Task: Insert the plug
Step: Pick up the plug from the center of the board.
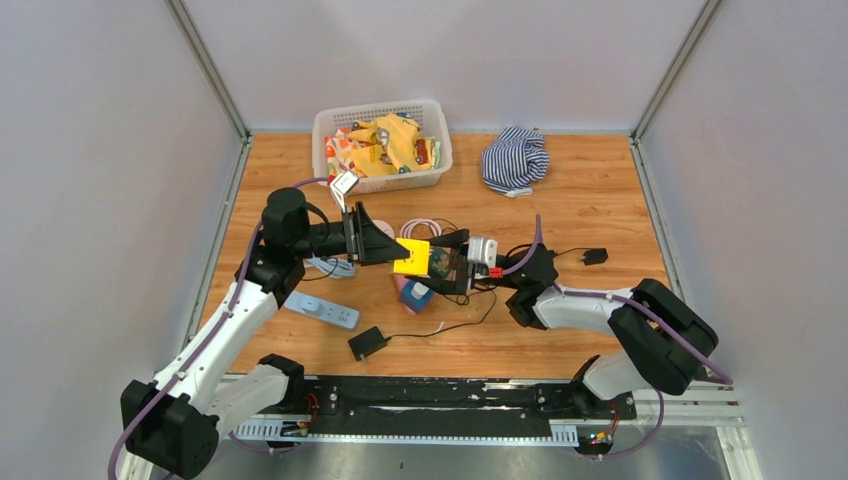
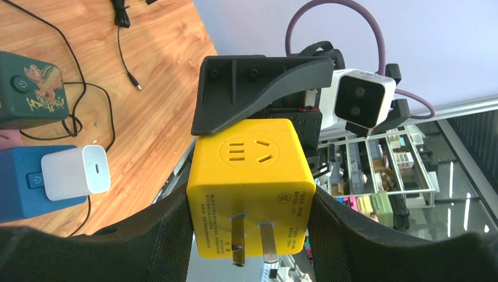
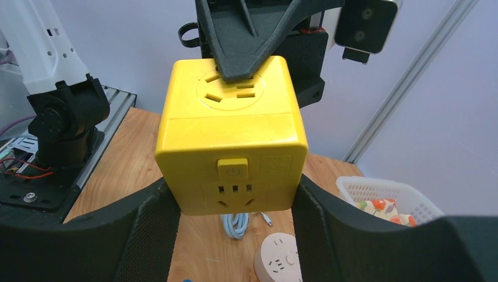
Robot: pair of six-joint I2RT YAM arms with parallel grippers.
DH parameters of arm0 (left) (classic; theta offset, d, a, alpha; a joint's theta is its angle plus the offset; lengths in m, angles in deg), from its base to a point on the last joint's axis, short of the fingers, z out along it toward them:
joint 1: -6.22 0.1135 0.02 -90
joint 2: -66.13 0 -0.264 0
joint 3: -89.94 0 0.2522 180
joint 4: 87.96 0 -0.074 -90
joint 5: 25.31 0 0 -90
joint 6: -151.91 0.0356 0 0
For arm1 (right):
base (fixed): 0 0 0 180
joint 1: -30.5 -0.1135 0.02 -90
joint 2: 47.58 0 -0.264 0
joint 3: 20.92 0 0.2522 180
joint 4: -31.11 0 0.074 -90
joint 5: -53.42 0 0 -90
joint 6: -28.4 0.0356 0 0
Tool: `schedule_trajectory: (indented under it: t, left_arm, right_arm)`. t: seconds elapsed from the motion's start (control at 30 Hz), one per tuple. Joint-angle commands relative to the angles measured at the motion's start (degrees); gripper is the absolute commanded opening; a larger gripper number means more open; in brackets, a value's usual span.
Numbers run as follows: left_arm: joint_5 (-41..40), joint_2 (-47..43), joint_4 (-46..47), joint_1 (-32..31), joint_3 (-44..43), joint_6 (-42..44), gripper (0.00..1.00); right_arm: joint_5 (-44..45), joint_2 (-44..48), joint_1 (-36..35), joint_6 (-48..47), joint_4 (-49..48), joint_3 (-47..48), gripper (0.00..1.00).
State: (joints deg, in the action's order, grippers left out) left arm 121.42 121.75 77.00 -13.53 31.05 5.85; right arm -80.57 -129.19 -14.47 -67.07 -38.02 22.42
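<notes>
The plug is a yellow cube adapter (image 1: 412, 257), held above the table's middle between both arms. In the left wrist view the cube (image 2: 249, 176) sits with its metal prongs (image 2: 252, 235) facing the camera, and my left gripper (image 2: 249, 202) is shut on its two sides. In the right wrist view my right gripper (image 3: 235, 197) is shut on the cube (image 3: 232, 147), whose button and socket face points at the camera. Each gripper's black finger lies across the cube's top face in the other's view. A white power strip (image 1: 322, 311) lies on the table at the lower left.
A round pink socket (image 3: 281, 258) and a coiled white cable (image 3: 236, 224) lie below the cube. A blue block with a white charger (image 2: 76, 171) and a green box (image 2: 32, 88) sit nearby. A white basket (image 1: 322, 130), a striped cloth (image 1: 515, 158) and a black adapter (image 1: 367, 343) are also on the table.
</notes>
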Motion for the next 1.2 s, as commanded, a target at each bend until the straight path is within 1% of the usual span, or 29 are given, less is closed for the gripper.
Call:
schedule_trajectory:
  t: [0.0,0.03,0.1,0.2,0.23,0.27,0.3,0.33,0.43,0.47,0.53,0.6,0.7,0.8,0.9,1.0,1.07,1.17]
  left_arm:
    - [1.9,-1.0,0.4,-0.4,-1.5,-1.6,0.00]
    - [1.9,-1.0,0.4,-0.4,-1.4,-1.7,0.00]
    - [1.6,-1.1,0.4,-0.4,-1.3,-1.8,0.00]
    - [0.5,-1.1,0.6,-0.4,-1.0,-1.6,0.00]
    - [-0.2,-1.0,0.6,-0.3,-0.8,-1.1,0.03]
    - [-1.3,-1.2,0.6,-0.3,-0.4,-0.7,0.12]
    - [-2.6,-1.3,0.7,-0.3,0.2,-0.4,0.26]
    - [-3.7,-1.3,0.7,-0.2,0.6,-0.3,0.41]
    - [-5.5,-0.4,0.7,-0.2,1.1,0.8,0.67]
    - [-5.5,-0.1,0.7,-0.2,1.0,1.4,0.72]
    - [-5.7,0.4,0.7,-0.1,0.6,2.5,0.80]
    - [-6.3,0.4,-0.5,0.3,-0.4,4.7,0.86]
    - [-9.5,0.3,-8.4,1.2,-5.0,12.6,0.95]
    - [-18.0,0.8,-20.5,2.2,-11.2,22.4,0.99]
    - [-29.8,1.0,-28.7,3.0,-15.1,28.0,1.00]
    - [-38.7,0.6,-32.1,3.5,-16.2,29.9,1.00]
    - [-42.9,-0.3,-32.4,3.9,-15.2,30.0,1.00]
    - [-47.6,-2.6,-32.3,4.9,-13.5,29.4,1.00]
  right_arm:
    - [-0.5,0.7,0.9,1.0,-6.3,-0.2,0.62]
    - [-0.9,0.7,1.0,1.1,-6.3,0.0,0.60]
    - [-1.5,0.8,1.0,1.4,-6.4,0.3,0.51]
    - [-1.5,1.4,1.0,1.9,-6.7,0.3,0.30]
    - [-1.2,1.7,1.0,2.4,-6.7,0.2,0.22]
    - [-0.5,2.3,1.0,3.1,-6.7,0.1,0.14]
    - [0.8,2.5,0.9,3.8,-6.7,-0.1,0.06]
    - [2.0,3.2,1.0,4.3,-6.6,-0.5,0.01]
    - [5.3,4.2,1.0,4.6,-5.6,-1.8,0.00]
    - [6.7,4.6,0.9,4.6,-4.9,-2.2,0.00]
    - [9.9,5.3,1.0,4.8,-2.4,-3.0,0.00]
    - [11.5,6.3,1.2,5.0,2.4,-2.8,0.00]
    - [13.8,8.5,1.3,5.1,15.4,0.2,0.00]
    - [16.3,10.2,1.3,5.1,32.9,6.2,0.00]
    - [19.4,10.5,1.3,7.2,45.9,11.5,0.00]
    - [25.1,10.1,1.1,10.6,54.0,15.5,0.00]
    - [30.0,9.0,1.2,13.2,65.6,20.7,0.00]
    - [33.7,4.9,1.0,15.0,81.3,30.8,0.00]
